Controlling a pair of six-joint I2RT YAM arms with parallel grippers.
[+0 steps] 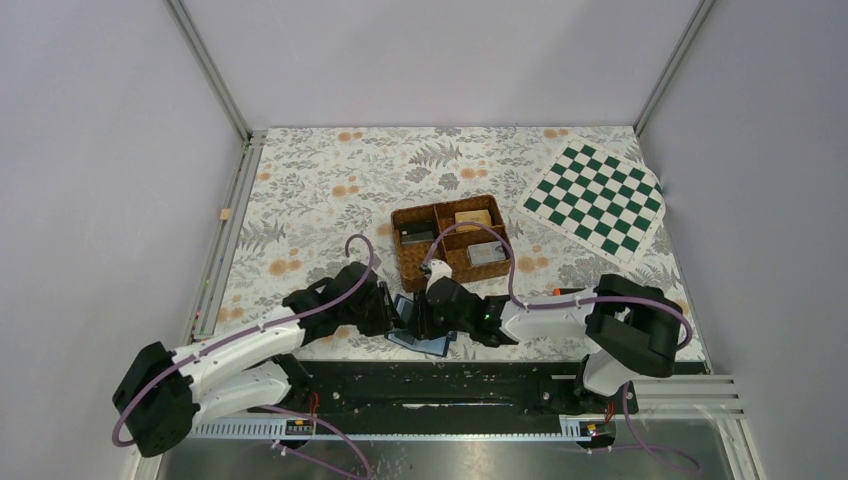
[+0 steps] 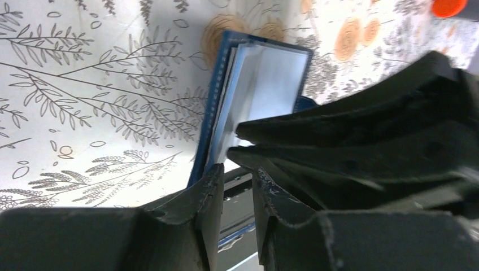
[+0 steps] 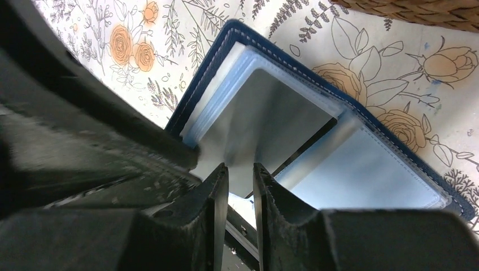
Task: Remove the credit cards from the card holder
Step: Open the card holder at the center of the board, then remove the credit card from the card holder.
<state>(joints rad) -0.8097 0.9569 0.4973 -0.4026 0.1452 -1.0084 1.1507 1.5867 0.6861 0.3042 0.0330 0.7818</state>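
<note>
**Item 1, card holder**: navy cover, light blue sleeves inside. It lies open on the floral table cloth close to the near edge, at 6 o'clock from the wicker tray and near it. On my right wrist view one half lies flat toward 4 o'clock. The other half is raised, a grey leaf on it.

**Item 2, left gripper**: at 9 o'clock of the holder in my top view. Its fingers are drawn close with a thin slit between them. The navy cover's edge runs down to them, but I cannot tell whether they grip it.

**Item 3, right gripper**: at 3 o'clock of the holder, its fingers just beside the left's. They are pressed onto the lower corner of the grey leaf. Card or plastic sleeve, I cannot tell.

**Item 4, wicker tray**: four compartments, small flat things in three of them, too small for me to identify.

**Item 5, green-and-white chequered board**: at 2 o'clock from the tray, well apart from the holder.
</note>
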